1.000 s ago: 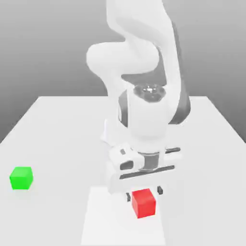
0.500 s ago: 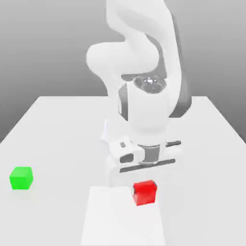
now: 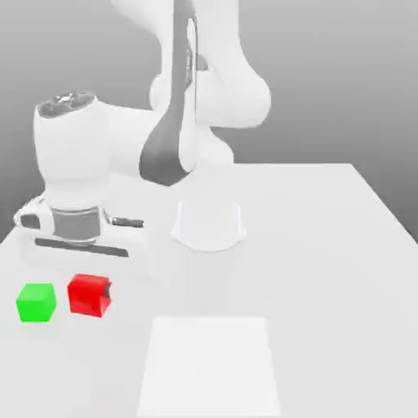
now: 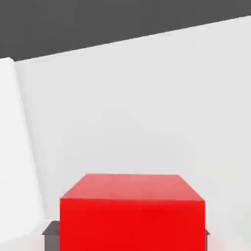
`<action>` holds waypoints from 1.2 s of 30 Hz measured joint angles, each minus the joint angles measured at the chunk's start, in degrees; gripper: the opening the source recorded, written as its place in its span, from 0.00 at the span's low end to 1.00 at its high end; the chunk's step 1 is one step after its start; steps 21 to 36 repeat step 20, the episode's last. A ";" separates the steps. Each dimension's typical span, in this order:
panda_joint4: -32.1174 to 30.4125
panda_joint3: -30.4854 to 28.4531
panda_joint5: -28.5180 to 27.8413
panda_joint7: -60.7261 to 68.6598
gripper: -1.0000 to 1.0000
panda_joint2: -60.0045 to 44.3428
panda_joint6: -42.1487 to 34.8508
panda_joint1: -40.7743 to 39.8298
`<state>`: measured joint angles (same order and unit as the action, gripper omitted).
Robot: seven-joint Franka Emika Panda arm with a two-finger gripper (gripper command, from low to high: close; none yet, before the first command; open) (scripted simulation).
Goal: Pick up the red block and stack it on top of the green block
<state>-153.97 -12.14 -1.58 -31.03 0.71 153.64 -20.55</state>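
The red block (image 3: pixel 88 295) hangs just under the hand, lifted off the white table (image 3: pixel 326 269), with my gripper (image 3: pixel 91 295) shut on it. A dark finger pad (image 3: pixel 108 292) shows against its side facing the exterior view's right. The green block (image 3: pixel 36 302) rests on the table right beside the red one, on the exterior view's left, with a narrow gap between them. In the hand view the red block (image 4: pixel 131 212) sits close between dark fingertips (image 4: pixel 50 228), with bare table beyond it.
A paler white rectangle (image 3: pixel 210 366) lies on the table near the front edge. The arm's round base (image 3: pixel 208 224) stands mid-table behind the hand. The table's left edge runs close to the green block.
The gripper closed on the red block over the pale rectangle, raised it and carried it far toward the exterior view's left, beside the green block. The green block has not moved.
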 joint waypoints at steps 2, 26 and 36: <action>0.34 -2.02 0.08 0.89 0.00 0.26 -0.64 -3.13; 1.96 -0.38 8.89 9.55 1.00 -10.96 8.28 -14.92; 1.96 -0.38 8.89 9.55 1.00 -10.96 8.28 -14.92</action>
